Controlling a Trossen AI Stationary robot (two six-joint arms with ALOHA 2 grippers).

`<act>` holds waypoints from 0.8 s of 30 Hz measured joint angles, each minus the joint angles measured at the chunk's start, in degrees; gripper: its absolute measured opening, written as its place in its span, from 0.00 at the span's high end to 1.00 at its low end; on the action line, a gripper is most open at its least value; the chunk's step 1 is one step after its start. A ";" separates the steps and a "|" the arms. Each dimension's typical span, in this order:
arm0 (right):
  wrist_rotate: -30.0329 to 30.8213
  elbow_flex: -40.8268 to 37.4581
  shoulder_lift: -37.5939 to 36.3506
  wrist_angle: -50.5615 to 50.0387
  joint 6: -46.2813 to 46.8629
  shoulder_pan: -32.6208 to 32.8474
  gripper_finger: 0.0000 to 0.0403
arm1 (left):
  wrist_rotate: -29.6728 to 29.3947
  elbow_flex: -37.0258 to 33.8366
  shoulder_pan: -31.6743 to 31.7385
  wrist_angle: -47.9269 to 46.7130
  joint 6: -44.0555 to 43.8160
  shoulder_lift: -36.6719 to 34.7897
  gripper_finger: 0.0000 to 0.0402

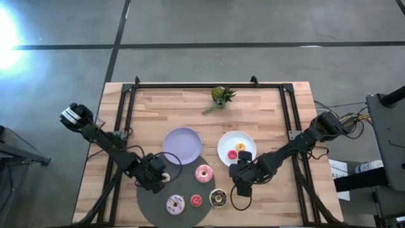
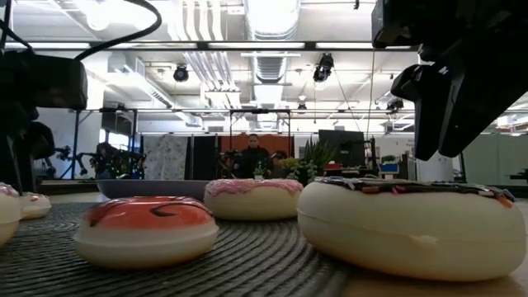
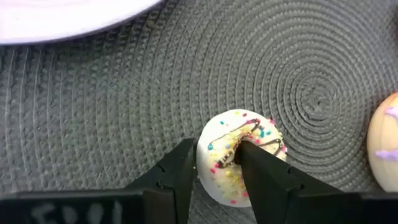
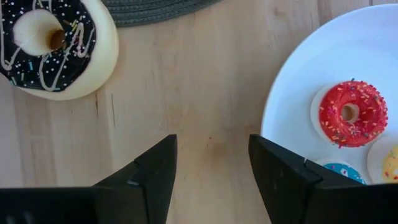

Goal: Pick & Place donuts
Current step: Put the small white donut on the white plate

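My left gripper (image 3: 214, 158) (image 1: 157, 177) is over the left part of the big dark grey mat (image 1: 152, 202), closing on a small white donut with coloured sprinkles (image 3: 233, 180) (image 1: 165, 177). On the mat also lie a pink donut (image 1: 204, 173), a purple-white one (image 1: 175, 204), a red one (image 1: 196, 201) and a chocolate one (image 1: 218, 197) (image 4: 53, 46) at the mat's right edge. My right gripper (image 4: 211, 149) (image 1: 240, 182) hangs open over bare wood between the chocolate donut and the white plate (image 1: 228, 140). That plate holds red (image 4: 350, 114), yellow (image 4: 388, 163) and teal (image 4: 344, 171) donuts. My left gripper is about to grip the white sprinkled donut by the ring's wall (image 3: 217, 163). One finger (image 3: 252, 163) stands inside the hole and the other (image 3: 180, 171) at the outer side. The fingers come from above. The donut lies flat on the grey mat.
An empty lilac plate (image 1: 182, 143) sits just beyond the mat, close to my left gripper. A small green plant (image 1: 221, 96) stands near the table's far edge. Bare wood lies to the table's far left and far right. Black frame rails (image 1: 209, 84) run along the far and side edges.
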 joint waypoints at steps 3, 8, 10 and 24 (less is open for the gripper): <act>0.00 0.00 -0.02 -0.02 0.05 0.00 0.52 | 0.15 1.23 0.00 -0.24 0.26 1.74 0.74; 0.45 -0.04 -0.69 -0.07 2.36 0.00 0.53 | 0.47 3.76 0.39 -2.08 2.09 3.31 0.86; 2.73 -0.04 -2.09 -0.08 3.94 0.08 0.54 | 0.73 4.53 0.53 -2.91 2.31 3.31 0.94; 17.89 -4.62 -20.30 -15.52 23.21 0.16 0.58 | 0.35 13.56 19.15 -0.07 31.74 -0.38 1.00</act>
